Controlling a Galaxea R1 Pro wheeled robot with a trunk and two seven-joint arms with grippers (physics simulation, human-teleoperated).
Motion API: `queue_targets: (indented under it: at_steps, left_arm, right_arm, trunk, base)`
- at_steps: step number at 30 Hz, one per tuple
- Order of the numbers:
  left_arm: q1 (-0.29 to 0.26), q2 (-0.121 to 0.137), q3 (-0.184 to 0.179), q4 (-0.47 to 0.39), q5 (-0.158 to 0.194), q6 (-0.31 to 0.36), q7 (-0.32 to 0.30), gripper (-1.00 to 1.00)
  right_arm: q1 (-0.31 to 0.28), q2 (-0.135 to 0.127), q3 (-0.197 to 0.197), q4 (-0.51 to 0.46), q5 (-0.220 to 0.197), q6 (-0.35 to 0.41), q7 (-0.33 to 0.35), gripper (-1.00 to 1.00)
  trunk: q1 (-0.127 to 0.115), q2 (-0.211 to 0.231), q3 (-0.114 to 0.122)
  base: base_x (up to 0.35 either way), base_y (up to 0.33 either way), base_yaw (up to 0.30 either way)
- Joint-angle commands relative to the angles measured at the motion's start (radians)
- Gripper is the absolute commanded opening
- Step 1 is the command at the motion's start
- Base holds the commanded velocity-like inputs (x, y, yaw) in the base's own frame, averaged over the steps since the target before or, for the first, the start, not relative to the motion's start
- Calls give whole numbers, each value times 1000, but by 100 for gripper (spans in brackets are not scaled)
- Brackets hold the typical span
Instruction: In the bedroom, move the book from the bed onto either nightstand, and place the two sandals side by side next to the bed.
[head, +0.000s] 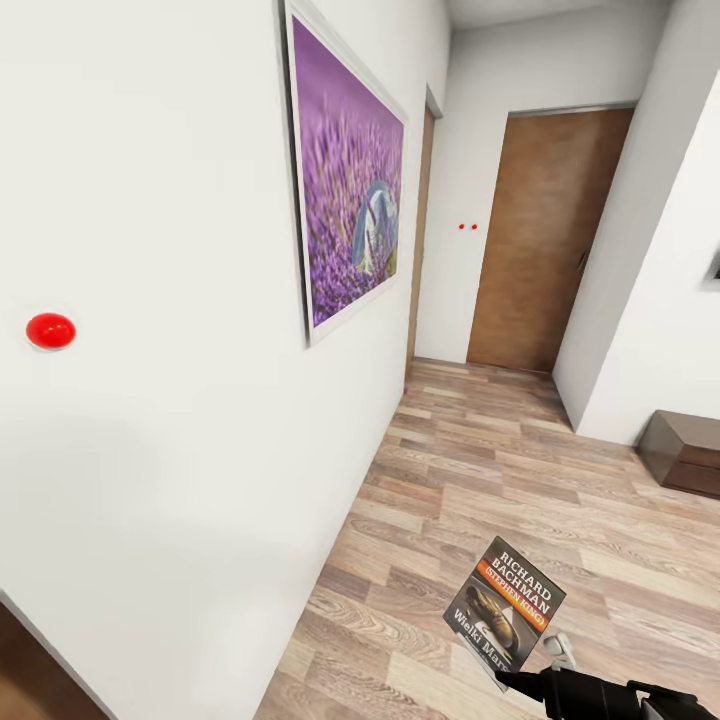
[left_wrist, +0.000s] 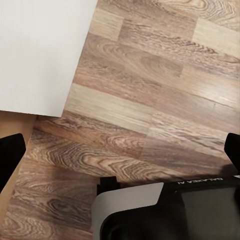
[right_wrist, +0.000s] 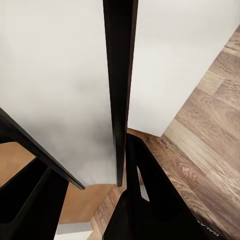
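Head view showed a white wall (head: 180, 420) at the left with a red round marker (head: 50, 330) and a framed purple flower picture (head: 350, 190), then a brown door (head: 540, 240) at the hallway's end, a dark low cabinet (head: 685, 450) at the right edge, and wood plank floor (head: 480, 470) between. Low at the right, the book (head: 505, 608) stood tilted above the floor, pinched at its lower edge by the right gripper (head: 530, 680), whose fingers (right_wrist: 150, 200) clamped the book's dark edge in the right wrist view. Left gripper (left_wrist: 120, 155) hung over the planks with its fingertips wide apart and nothing between them.

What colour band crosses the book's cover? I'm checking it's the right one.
Orange, across the dark cover of the book; head view shows it best.
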Motion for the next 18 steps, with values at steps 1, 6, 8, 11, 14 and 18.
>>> queue_targets:
  at_steps: [1, 6, 8, 11, 14, 18]
  left_arm:
    - [-1, 0, 9, 1, -10, -4, -3, 100]
    - [-1, 0, 9, 1, -10, -4, -3, 100]
    - [-1, 0, 9, 1, -10, -4, -3, 100]
    - [-1, 0, 9, 1, -10, -4, -3, 100]
    - [-1, 0, 9, 1, -10, -4, -3, 100]
    - [-1, 0, 9, 1, -10, -4, -3, 100]
  right_arm:
    - [-1, -1, 6, 0, -11, 10, 1, -100]
    - [-1, -1, 6, 0, -11, 10, 0, -100]
    - [-1, -1, 6, 0, -11, 10, 0, -100]
    - [-1, -1, 6, 0, -11, 10, 0, -100]
    - [-1, -1, 6, 0, -11, 10, 0, -100]
    - [-1, -1, 6, 0, -11, 11, 0, -100]
  trunk:
    - [1, -2, -2]
    - [1, -2, -2]
    - [1, -2, -2]
    - [1, -2, -2]
    - [1, -2, -2]
    - [1, -2, -2]
  base:
    - [0, 0, -10]
    - [0, 0, -44]
    - [0, 0, -184]
    - [0, 0, -245]
    - [0, 0, -269]
    - [0, 0, -219]
